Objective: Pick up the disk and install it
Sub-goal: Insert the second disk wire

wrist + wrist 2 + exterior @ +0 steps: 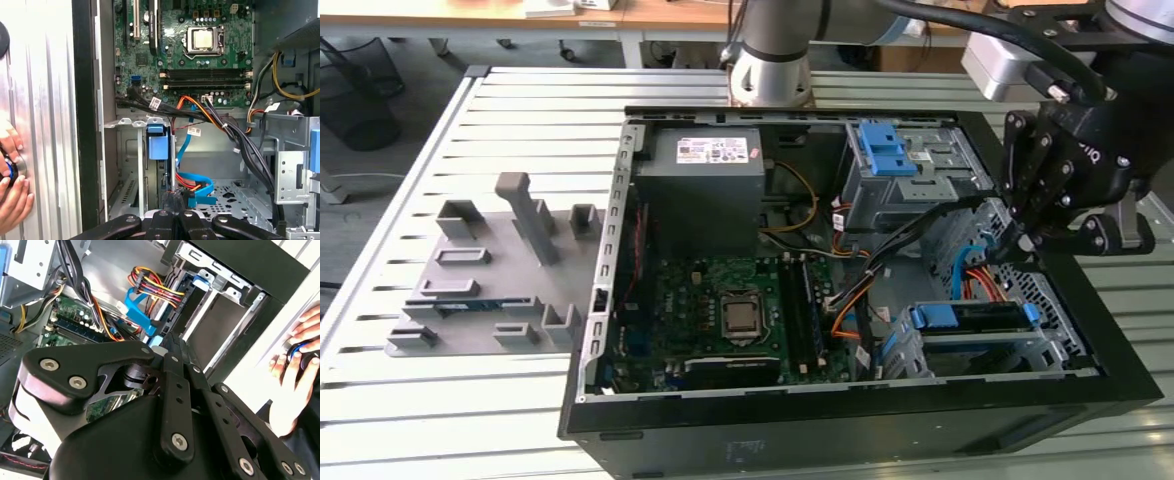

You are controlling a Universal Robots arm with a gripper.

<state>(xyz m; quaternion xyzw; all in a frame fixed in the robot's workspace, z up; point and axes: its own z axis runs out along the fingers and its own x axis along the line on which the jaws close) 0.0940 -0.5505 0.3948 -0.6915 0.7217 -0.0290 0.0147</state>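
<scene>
- Relation that governs: the disk (970, 318) sits in the drive cage in the corner of the computer case (854, 425) farthest from the power supply (707, 170). The pincer (1005, 252) hangs just above the same side of the case, nearer the blue latch tabs (887, 150) than the disk is
- From the pincer, the disk lies a short way further along that side wall of the case, away from the power supply end and lower in the case; the two are near but apart, with no contact seen
- Long axis of the disk: judged to run across the case, from the motherboard (734, 310) side towards the side wall. Its blue carrier edge faces up and the metal body is largely hidden in the cage
- Pincer state: in both wrist views the fingers are pressed together to a single narrow tip (174, 200), and nothing is seen pinched between them
- Arm pose: the wrist reaches in over the case's side wall with the pincer pointing steeply down into the case among orange and blue cables (197, 182)
- Task standing, as a judgement: the disk appears seated in its cage, not carried
- A person's hand (11, 200) rests on a knob on the counter (520, 130) outside the case wall
</scene>
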